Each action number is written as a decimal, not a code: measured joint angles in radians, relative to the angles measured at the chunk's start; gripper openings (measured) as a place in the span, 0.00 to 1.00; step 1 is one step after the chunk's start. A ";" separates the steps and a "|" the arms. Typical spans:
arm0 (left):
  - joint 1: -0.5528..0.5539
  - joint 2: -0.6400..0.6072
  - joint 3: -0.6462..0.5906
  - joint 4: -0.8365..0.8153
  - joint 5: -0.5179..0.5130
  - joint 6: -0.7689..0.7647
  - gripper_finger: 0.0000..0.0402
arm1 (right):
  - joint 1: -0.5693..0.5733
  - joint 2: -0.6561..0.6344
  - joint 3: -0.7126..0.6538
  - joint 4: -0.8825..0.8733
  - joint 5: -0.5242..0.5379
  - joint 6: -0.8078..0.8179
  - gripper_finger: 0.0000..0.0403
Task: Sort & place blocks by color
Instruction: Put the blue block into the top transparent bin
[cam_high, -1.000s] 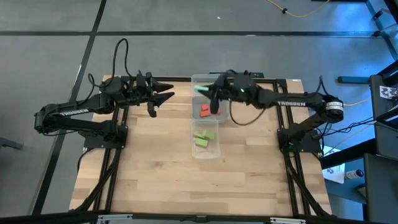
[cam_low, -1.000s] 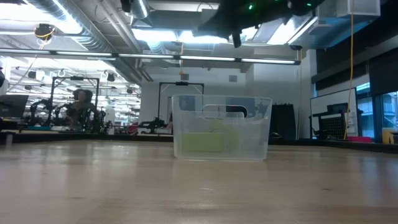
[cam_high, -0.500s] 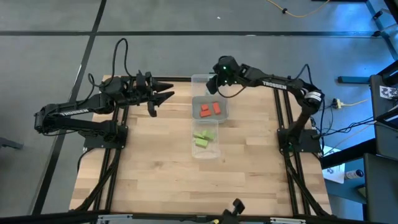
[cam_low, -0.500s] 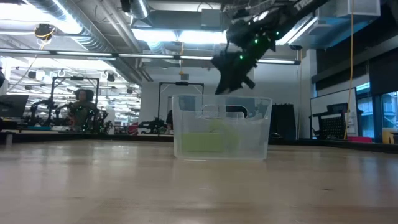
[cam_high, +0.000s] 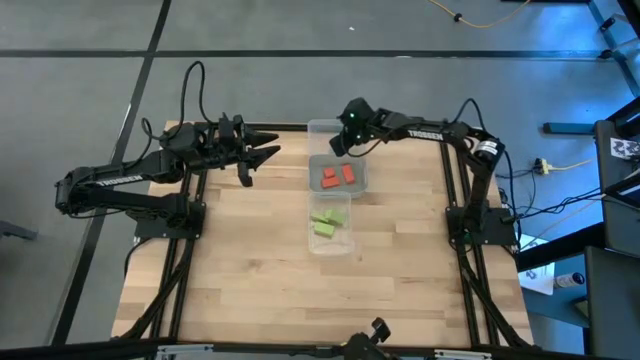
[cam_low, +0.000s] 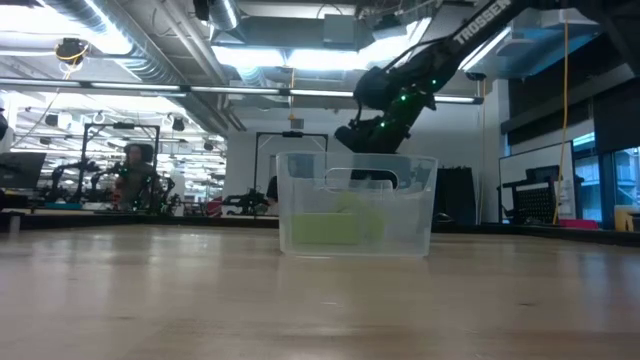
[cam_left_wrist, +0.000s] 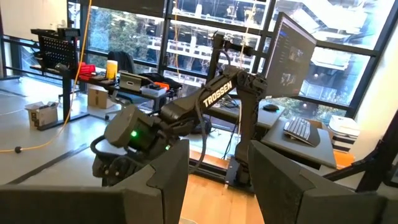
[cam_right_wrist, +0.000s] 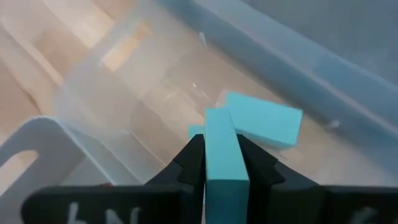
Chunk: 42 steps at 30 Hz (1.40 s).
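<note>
Right gripper (cam_right_wrist: 221, 163) pinches one mint teal block (cam_right_wrist: 225, 158) upright between its fingertips, hanging just over the far tray (cam_high: 318, 128) at the table's back edge; in the right wrist view two more teal blocks (cam_right_wrist: 264, 121) lie on that tray's floor just beyond the held one, one mostly hidden behind it, so three teal seen. Three clear trays sit in a row down the table's middle, touching or nearly: far one, middle tray (cam_high: 361, 183) with three red blocks (cam_high: 338, 176) close together, near tray (cam_high: 350, 243) with lime blocks (cam_high: 327, 221), two or three, can't split them in the high view. In the low view the near tray shows a lime smear through its wall, the right arm angled down behind it. Left gripper (cam_high: 268, 153) waits off the table's back left, raised, fingers spread, holding nothing. Surface: light wood plank table (cam_high: 240, 270) on a dark frame, grey floor around. Room behind: open lab, ceiling light strips, windows, desks with monitors, other robot arms, one person (cam_low: 130, 170) seated far back.
</note>
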 joint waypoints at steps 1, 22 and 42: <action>0.000 0.000 0.000 0.000 0.000 0.000 0.39 | 0.000 0.006 0.000 -0.001 0.000 0.009 0.15; 0.000 0.000 0.000 0.000 0.000 -0.002 0.39 | -0.006 0.036 -0.002 0.013 0.035 0.130 0.15; 0.000 0.000 0.000 0.000 -0.028 -0.001 0.39 | -0.008 0.038 -0.139 0.185 0.062 0.308 0.16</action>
